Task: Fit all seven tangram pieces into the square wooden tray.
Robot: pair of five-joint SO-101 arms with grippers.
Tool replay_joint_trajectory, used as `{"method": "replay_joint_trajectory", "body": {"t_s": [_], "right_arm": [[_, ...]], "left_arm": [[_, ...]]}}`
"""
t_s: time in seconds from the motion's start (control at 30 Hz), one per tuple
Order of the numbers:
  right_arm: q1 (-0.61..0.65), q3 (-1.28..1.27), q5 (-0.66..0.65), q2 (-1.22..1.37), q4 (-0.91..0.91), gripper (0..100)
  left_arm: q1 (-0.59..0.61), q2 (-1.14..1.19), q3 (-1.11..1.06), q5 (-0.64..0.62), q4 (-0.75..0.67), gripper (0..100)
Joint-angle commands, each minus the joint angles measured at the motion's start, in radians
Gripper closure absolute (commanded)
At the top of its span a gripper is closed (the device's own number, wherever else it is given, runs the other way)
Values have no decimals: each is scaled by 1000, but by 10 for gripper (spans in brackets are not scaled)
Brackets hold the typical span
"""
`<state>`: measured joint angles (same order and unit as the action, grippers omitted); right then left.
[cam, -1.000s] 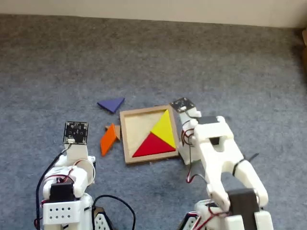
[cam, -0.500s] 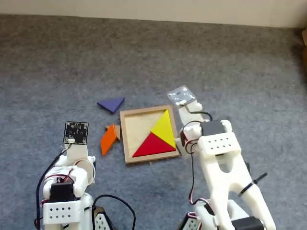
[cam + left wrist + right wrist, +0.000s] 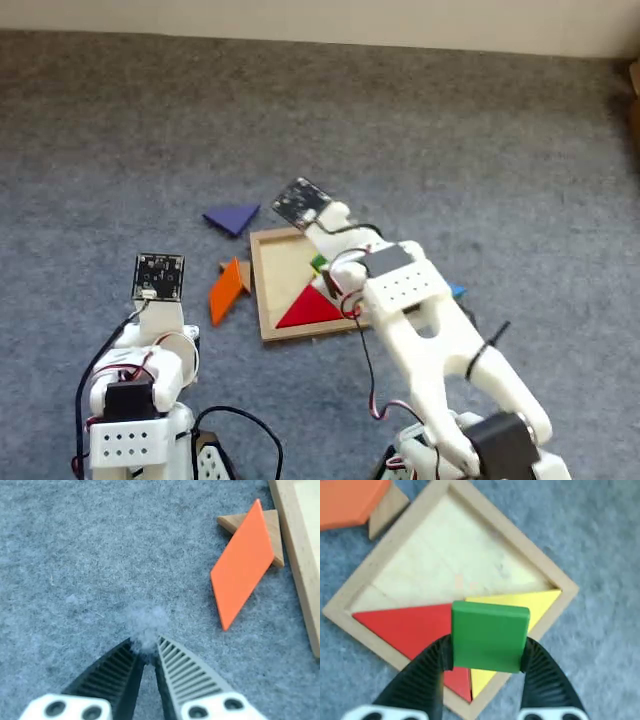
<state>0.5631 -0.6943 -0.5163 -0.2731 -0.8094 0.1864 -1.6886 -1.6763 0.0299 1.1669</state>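
One red triangle and a yellow triangle lie in the tray; above them the right gripper pinches a green square. The left gripper is pressed together.

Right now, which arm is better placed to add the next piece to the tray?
Right: the right gripper holds the green square above the tray. The left gripper is shut, empty, over carpet beside the orange piece.
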Motion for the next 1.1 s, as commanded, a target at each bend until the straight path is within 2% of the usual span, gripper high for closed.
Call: {"method": "replay_joint_trajectory", "body": {"t_s": [0.0,0.33,0.67,0.77,0.97,1.07], "right_arm": [[38,154,-11,71,24,933],[113,332,-12,311,22,933],[111,380,-15,389,21,928],[111,377,-68,389,19,925],[110,378,-71,389,-48,821],[110,380,-71,384,-70,814]], "left_arm": [[-5,-10,-27,-3,3,995],[-5,-10,-27,-3,3,995],[-5,-10,-27,-3,3,995],[-5,-10,-27,-3,3,995],[-5,-10,-27,-3,3,995],[-5,-10,-27,-3,3,995]]}}
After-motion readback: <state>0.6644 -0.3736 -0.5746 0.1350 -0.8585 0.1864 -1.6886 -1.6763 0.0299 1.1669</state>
